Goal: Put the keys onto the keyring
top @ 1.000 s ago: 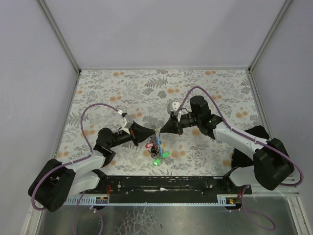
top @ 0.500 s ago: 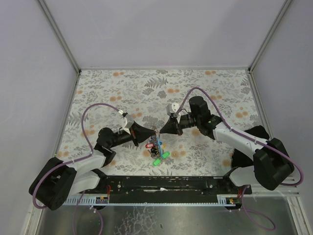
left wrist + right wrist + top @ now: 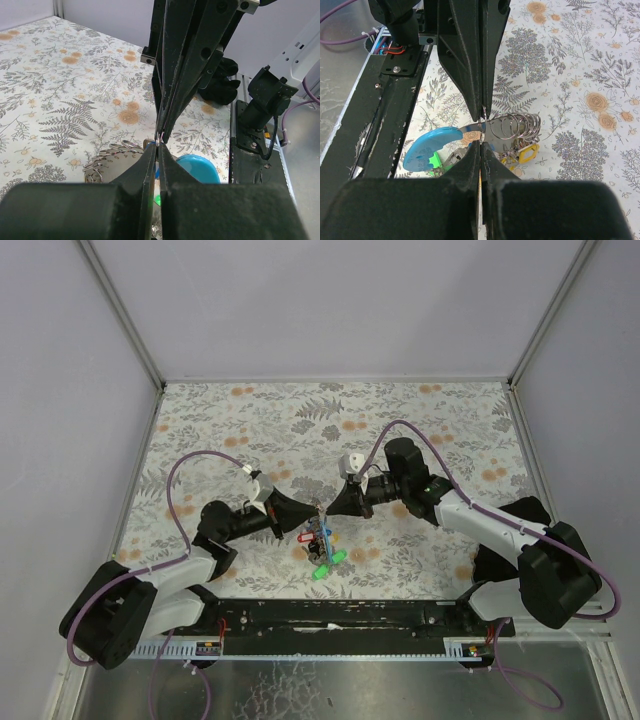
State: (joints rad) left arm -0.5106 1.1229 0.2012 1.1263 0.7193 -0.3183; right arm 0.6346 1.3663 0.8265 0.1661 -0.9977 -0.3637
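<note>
**A:** Where is the keyring?

**B:** The keyring [image 3: 514, 125] hangs over the flowered table [image 3: 250, 410], centrally and near its front edge, between the two sets of fingertips; its light-blue round tag and the keys [image 3: 325, 562], capped green, red and yellow, dangle beneath it; several look threaded on already.

**A:** And the pincers?

**B:** The left gripper [image 3: 157, 149] is clenched on a thin wire of the ring; the right gripper [image 3: 481, 144] is clenched too, tip to tip with it, seemingly nipping the same coil; the wire is too fine to be sure.

**A:** Which step, then?

**B:** Working the coil, I judge; next it wants a small, steady twist with neither pinch slipping.

**A:** Any change from a second ago?

**B:** The right arm has crept slightly toward the left; the bunch hangs much as it did.
</note>
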